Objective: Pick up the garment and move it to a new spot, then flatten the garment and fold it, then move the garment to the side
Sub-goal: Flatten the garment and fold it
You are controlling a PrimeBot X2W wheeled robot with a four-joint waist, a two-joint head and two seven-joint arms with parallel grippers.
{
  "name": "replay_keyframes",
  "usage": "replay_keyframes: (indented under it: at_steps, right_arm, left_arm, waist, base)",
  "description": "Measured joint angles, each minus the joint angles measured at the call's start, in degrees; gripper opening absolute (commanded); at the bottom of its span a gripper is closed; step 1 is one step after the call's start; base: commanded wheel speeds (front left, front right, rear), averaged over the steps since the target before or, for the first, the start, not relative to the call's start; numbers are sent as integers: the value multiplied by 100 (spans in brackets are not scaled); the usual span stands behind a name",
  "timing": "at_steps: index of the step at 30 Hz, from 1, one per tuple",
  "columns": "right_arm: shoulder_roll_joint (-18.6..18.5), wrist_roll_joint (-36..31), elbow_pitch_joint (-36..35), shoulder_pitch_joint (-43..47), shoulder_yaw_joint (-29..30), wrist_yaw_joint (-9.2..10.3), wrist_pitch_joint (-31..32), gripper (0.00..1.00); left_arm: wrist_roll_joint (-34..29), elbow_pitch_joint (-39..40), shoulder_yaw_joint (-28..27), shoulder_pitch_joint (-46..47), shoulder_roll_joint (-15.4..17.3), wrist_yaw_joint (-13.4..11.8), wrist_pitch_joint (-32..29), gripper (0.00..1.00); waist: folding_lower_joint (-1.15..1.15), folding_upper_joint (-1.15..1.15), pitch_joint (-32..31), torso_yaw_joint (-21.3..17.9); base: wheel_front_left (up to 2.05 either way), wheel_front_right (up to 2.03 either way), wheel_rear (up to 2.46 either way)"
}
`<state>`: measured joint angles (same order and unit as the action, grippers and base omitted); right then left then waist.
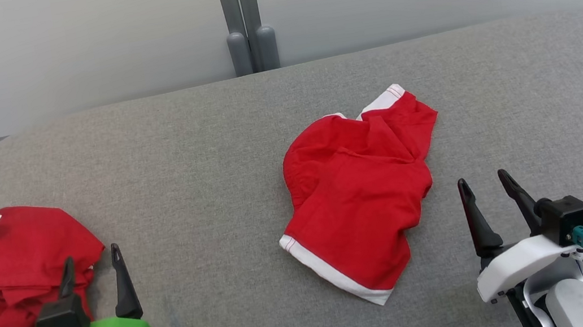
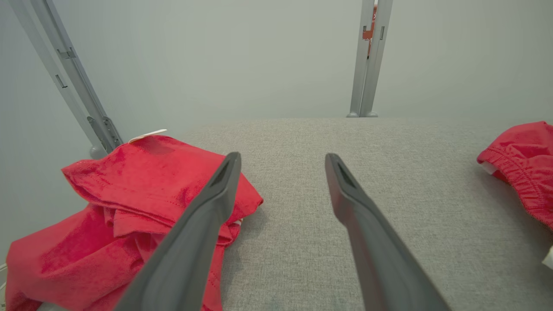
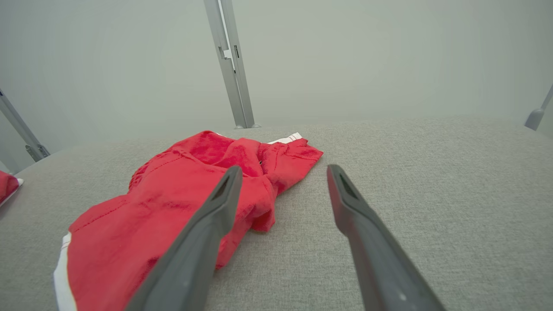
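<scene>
A red garment [image 1: 359,199] with white trim lies crumpled in the middle of the grey padded table [image 1: 199,159]. My right gripper [image 1: 481,178] hovers open just right of it, fingers pointing toward the far edge, nothing between them. In the right wrist view the garment [image 3: 173,203] sits left of and partly behind the left finger of that gripper [image 3: 284,168]. My left gripper [image 1: 91,254] stands open at the lower left, well away from the garment, whose edge [image 2: 522,151] shows at the far right of the left wrist view. That gripper [image 2: 283,156] holds nothing.
Another red cloth pile [image 1: 3,266] with a white label lies at the table's left edge, right beside my left gripper's fingers, and appears again as the pile [image 2: 129,185] in the left wrist view. A grey post [image 1: 247,21] stands against the pale wall behind the table.
</scene>
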<state>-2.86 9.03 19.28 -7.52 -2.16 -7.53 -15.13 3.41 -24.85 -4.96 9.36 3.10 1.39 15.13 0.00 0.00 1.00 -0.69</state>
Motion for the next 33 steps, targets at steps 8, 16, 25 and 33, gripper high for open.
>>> replay_keyframes:
  at_steps: [8, 16, 25, 33]
  right_arm:
    - [0, 1, 4, 169, -49, 0, 0, 100]
    - [-1, 11, 26, 186, -109, 0, 0, 100]
    - [-2, 59, -70, 37, -967, 0, 0, 100]
    - [7, 73, 575, -554, -1826, 0, 0, 100]
  left_arm:
    - [302, 293, 101, -503, -15, -148, 0, 100]
    - [448, 322, 381, -647, -25, -267, 0, 100]
    - [614, 342, 723, -605, -29, -304, 0, 100]
    - [808, 269, 1042, -606, -29, -360, 0, 100]
  waist:
    - [0, 0, -177, 31]
    - [0, 0, -191, 50]
    - [0, 0, -126, 308]
    - [0, 0, -78, 778]
  base:
    - [0, 0, 0]
    - [0, 0, 0]
    - [0, 0, 0]
    - [0, 0, 0]
